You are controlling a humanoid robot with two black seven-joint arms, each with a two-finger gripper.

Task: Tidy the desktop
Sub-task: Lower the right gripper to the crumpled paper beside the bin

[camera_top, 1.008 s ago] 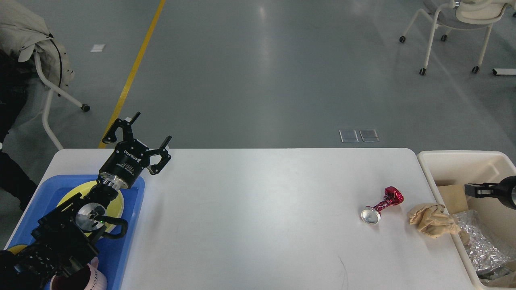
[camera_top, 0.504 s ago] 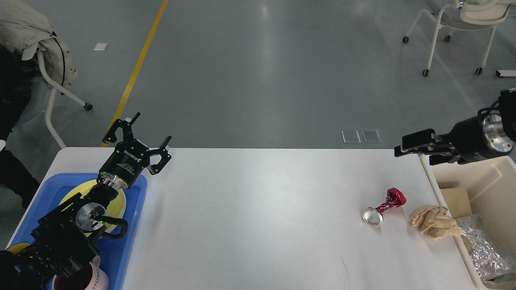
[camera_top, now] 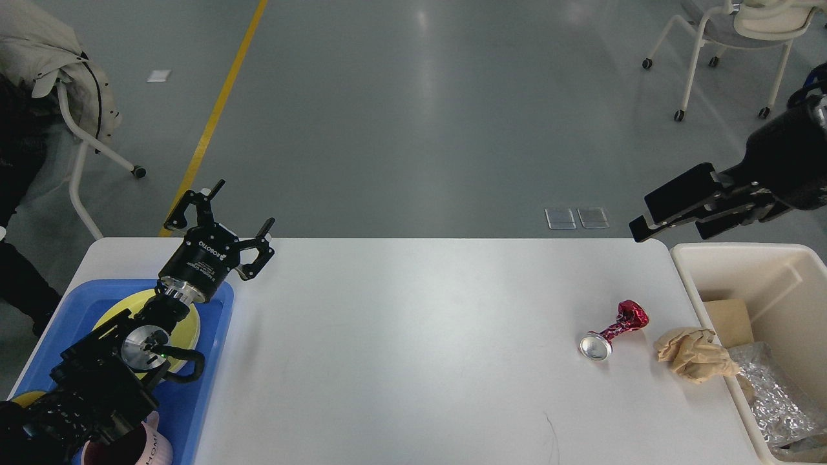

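The white desktop (camera_top: 413, 349) holds a crushed red can (camera_top: 610, 332) and a crumpled brown paper wad (camera_top: 694, 354) near its right edge. My left gripper (camera_top: 245, 203) hangs open and empty over the far end of the blue tray (camera_top: 216, 361) at the left. High above the desktop's far right corner, my right gripper (camera_top: 639, 219) points nearly straight down. Its two fingers are wide open and hold nothing. It is well above and behind the can and the paper.
A beige bin (camera_top: 685, 258) stands off the right edge, holding cardboard (camera_top: 727, 320) and silver foil (camera_top: 775, 387). The tray carries a yellow plate (camera_top: 187, 323) and a pink mug (camera_top: 139, 449). Wheeled chairs stand on the floor beyond.
My right arm has lifted out of the beige bin and swung up and back above the desktop's far right corner. The left arm, can and paper have not moved.
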